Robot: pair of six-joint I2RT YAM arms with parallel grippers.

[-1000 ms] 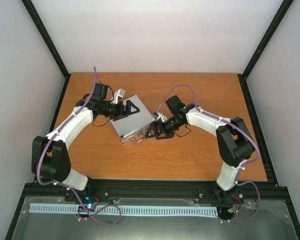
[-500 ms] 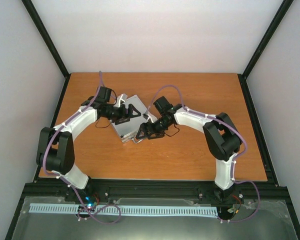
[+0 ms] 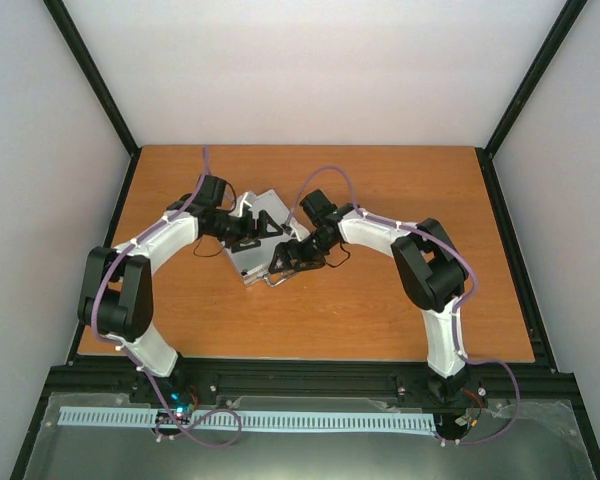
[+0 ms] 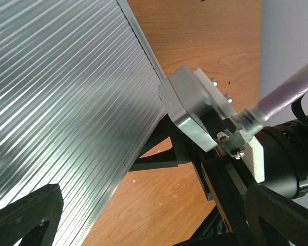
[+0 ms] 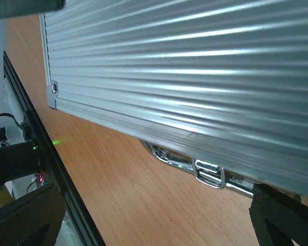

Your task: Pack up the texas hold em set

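One ribbed silver case [image 3: 248, 255], shut, on the orange wooden table [image 3: 400, 320], a little left of centre in the top view and in the upper half of the board. Lies flat but askew: long axis from lower left to upper right of the frame, no edge square to the board. Points its long handle side toward the lower right, with the chrome handle [image 3: 272, 280] jutting from that edge toward the bottom of the frame. Fills most of both wrist views with bright ribs. Shows, in the right wrist view, a chrome latch [image 5: 209, 172] just under the ribbed edge, lower right of centre, with bare wood below.

Flanked on two sides. Over the upper part of the ribbed top, reaching in from the left: the left gripper [image 3: 258, 228], fingers [image 4: 25, 218] spread wide at the bottom corners of its own view, clamped on nothing. At the handle edge, reaching in from the right: the right gripper [image 3: 288, 260], fingers [image 5: 23, 218] likewise well apart, gripping nothing. Cannot tell whether either touches the metal.
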